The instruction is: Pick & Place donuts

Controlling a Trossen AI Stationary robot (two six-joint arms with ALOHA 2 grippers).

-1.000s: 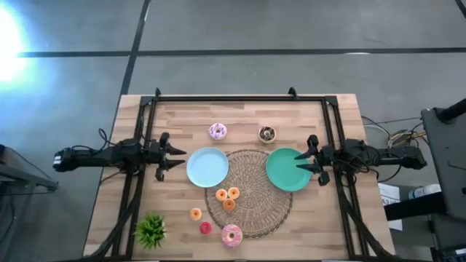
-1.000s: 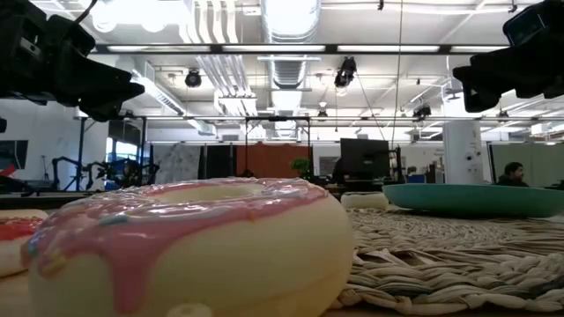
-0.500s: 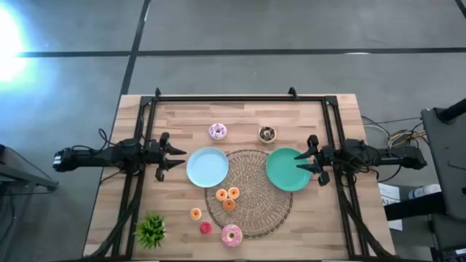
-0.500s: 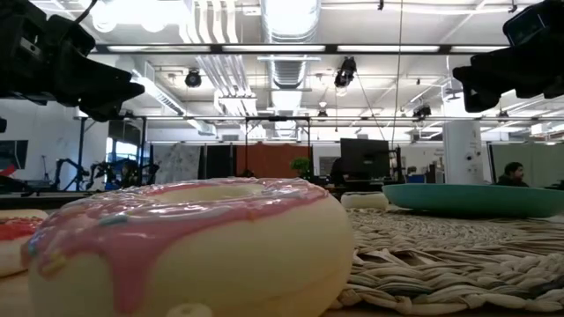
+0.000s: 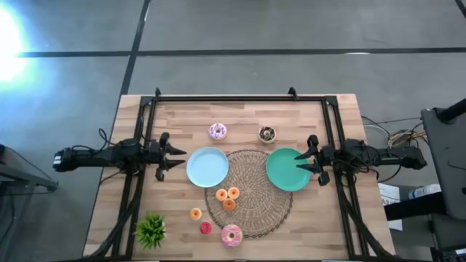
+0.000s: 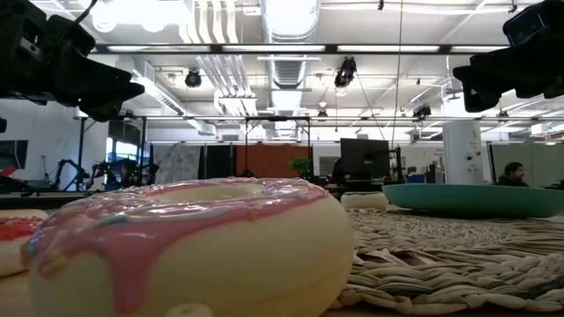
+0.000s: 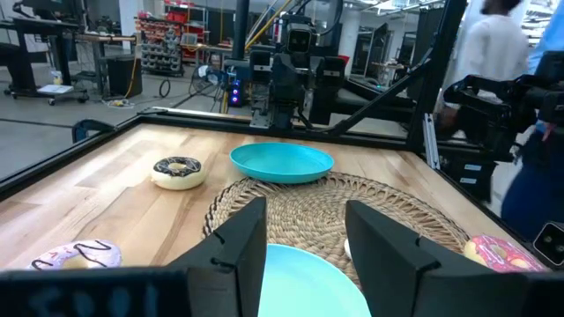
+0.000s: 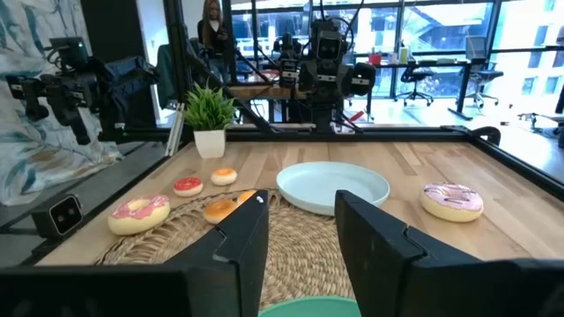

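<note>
Both grippers hang released: left gripper (image 5: 177, 158) at the bench's left edge, right gripper (image 5: 300, 161) opposite. Most of the donuts (image 5: 227, 198) lie between them, toward the near edge

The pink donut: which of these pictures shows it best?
The low view: the pink donut fills the foreground, close enough to show its dripping frosting. The high view shows it small, at the woven mat's near edge. The right wrist view shows it whole but far off; the left wrist view catches it only at the picture's edge.

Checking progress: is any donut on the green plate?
No, the green plate lies bare in the high view; the pink donut sits on the mat's edge.
</note>
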